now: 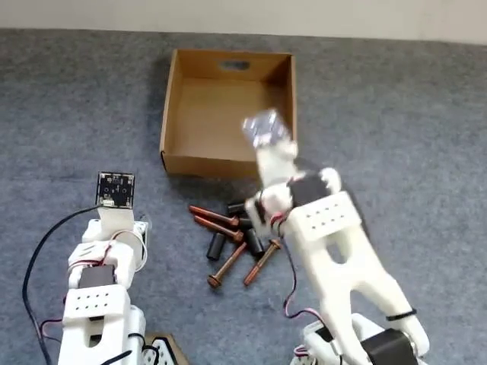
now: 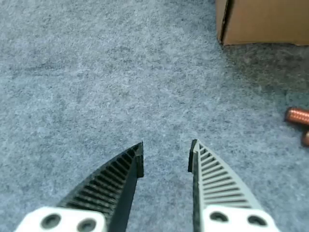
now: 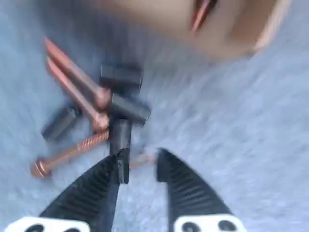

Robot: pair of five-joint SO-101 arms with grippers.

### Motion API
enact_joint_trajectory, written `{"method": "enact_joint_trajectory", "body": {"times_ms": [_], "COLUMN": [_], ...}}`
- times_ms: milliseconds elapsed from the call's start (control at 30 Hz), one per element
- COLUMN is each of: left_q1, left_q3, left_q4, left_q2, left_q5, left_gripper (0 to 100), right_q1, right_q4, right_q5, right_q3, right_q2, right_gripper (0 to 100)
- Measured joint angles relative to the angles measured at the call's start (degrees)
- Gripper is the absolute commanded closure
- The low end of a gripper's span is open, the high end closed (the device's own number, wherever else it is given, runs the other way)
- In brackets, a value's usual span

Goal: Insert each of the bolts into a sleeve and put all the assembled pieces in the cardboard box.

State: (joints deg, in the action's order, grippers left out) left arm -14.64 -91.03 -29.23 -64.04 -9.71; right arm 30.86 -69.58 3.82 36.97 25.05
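Right gripper [image 3: 140, 166]: jaws narrowly apart, gripping nothing, over the pile of copper-coloured threaded bolts [image 1: 228, 264] and black cylindrical sleeves [image 1: 217, 245] just near of the brown cardboard box [image 1: 213, 163]. Left gripper [image 2: 166, 155]: moderately open, empty, over grey carpet [image 2: 96, 72]

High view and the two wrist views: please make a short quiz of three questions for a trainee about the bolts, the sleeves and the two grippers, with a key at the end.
1. How many copper bolts lie on the carpet?
2. True or false: the left gripper has its fingers shut.
3. The right gripper is: A) shut on a bolt; B) open, with one finger right beside a sleeve; C) shut on a sleeve.
Key: 1. Four. 2. False: the fingers are open over bare carpet. 3. B.
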Motion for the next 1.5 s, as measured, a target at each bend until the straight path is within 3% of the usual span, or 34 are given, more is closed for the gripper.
{"method": "enact_joint_trajectory", "body": {"times_ms": [200, 500, 633, 867, 1100, 1367, 1500], "left_q1": [0.00, 0.00, 0.00, 0.00, 0.00, 0.00, 0.00], "left_q3": [0.00, 0.00, 0.00, 0.00, 0.00, 0.00, 0.00], "left_q4": [0.00, 0.00, 0.00, 0.00, 0.00, 0.00, 0.00], "left_q2": [0.00, 0.00, 0.00, 0.00, 0.00, 0.00, 0.00], "left_q5": [0.00, 0.00, 0.00, 0.00, 0.00, 0.00, 0.00], "left_gripper": [83, 83, 83, 83, 83, 83, 83], "right_q1": [6.77, 7.38, 6.95, 2.02, -7.12, -24.09, -26.73], "right_q4": [6.15, 15.91, 18.02, 16.97, 9.85, 10.90, 13.89], "right_q5": [0.44, 0.44, 0.53, 5.01, 5.19, 5.19, 5.19], "right_q3": [6.24, 6.42, 6.42, 6.42, 7.30, 20.92, 27.16], "right_q2": [-3.34, -18.11, -19.87, -17.93, 2.37, 11.34, 11.34], "right_gripper": [86.5, 86.8, 96.7, 99.4, 99.3, 98.9, 94.9]}}
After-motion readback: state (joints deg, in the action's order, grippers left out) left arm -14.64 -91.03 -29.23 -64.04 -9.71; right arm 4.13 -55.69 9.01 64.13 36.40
